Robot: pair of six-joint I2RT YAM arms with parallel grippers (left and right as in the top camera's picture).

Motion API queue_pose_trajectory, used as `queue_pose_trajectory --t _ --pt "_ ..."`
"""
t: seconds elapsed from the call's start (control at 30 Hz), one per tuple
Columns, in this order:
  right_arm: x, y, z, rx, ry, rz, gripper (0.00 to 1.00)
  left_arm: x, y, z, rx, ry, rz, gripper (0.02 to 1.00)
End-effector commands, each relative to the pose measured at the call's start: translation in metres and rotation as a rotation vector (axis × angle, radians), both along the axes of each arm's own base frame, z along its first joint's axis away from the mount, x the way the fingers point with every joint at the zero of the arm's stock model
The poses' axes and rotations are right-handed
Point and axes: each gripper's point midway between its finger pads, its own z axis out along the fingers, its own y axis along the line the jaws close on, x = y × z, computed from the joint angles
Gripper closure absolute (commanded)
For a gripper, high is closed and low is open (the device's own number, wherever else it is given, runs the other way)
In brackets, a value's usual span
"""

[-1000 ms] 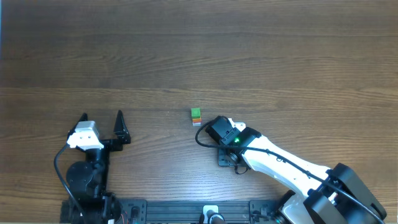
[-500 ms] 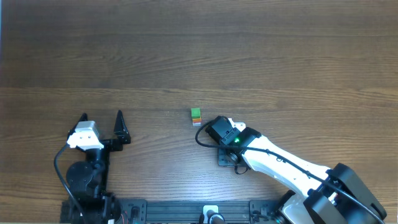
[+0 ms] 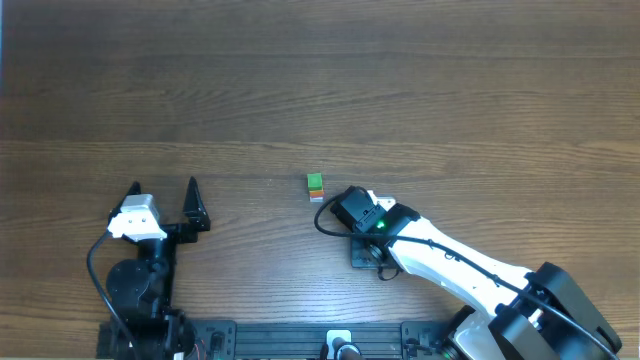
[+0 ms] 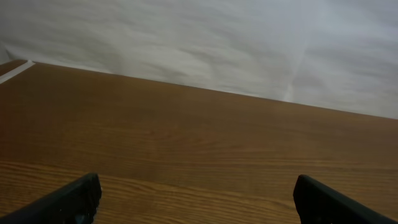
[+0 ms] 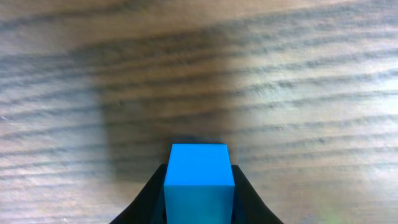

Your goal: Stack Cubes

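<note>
Nearest the bases, the left gripper [image 3: 163,185] is raised above the left side of the wooden worktop [image 3: 420,90], close in front of its own base. Its jaws stand wide apart with nothing between them. From the left wrist view, its two dark fingertips [image 4: 68,199] frame bare wood that runs off to a white backdrop [image 4: 186,37].

The right arm reaches up from the bottom right corner toward the middle of the worktop. Seen from the right wrist view, the right gripper [image 5: 199,198] has its jaws closed on a blue cube [image 5: 199,165], one finger pressed against each side and the top face showing square between them. Wood grain and a soft shadow lie beyond the cube. I cannot tell whether it is touching the surface.

A little farther out, just beside the right gripper on its left in the top view, stands a small stack. The stack has a green cube [image 3: 315,181] on top and an orange cube [image 3: 316,190] directly under it. There is a pale strip at the foot of the stack that is too small to identify.
</note>
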Motion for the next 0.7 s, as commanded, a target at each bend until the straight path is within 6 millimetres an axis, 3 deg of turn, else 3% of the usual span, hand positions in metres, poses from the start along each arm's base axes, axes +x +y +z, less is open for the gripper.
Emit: queue_pose_trajectory --t 0.03,0.2,0.27,0.4,0.43,0.7 --pt "0.017 0.012 0.026 0.004 -0.021 0.013 0.985 0.0 0.0 -0.001 0.015 -0.002 -0.006 0.018" --pt "0.052 0.024 0.088 -0.001 -0.111 0.026 0.989 0.0 0.0 -0.001 0.015 -0.002 -0.006 0.018" --pt "0.072 0.033 0.121 0.018 -0.16 0.038 0.989 0.0 0.0 -0.001 0.015 -0.002 -0.006 0.018" --pt "0.093 0.046 0.156 0.015 -0.187 0.033 0.991 0.0 0.0 -0.001 0.015 -0.002 -0.006 0.018" --pt "0.105 0.057 0.166 0.007 -0.177 0.035 0.989 0.0 0.0 -0.001 0.015 -0.002 -0.006 0.018" --pt "0.123 0.089 0.144 0.0 -0.101 0.051 0.989 0.0 0.0 -0.001 0.015 -0.002 -0.006 0.018"
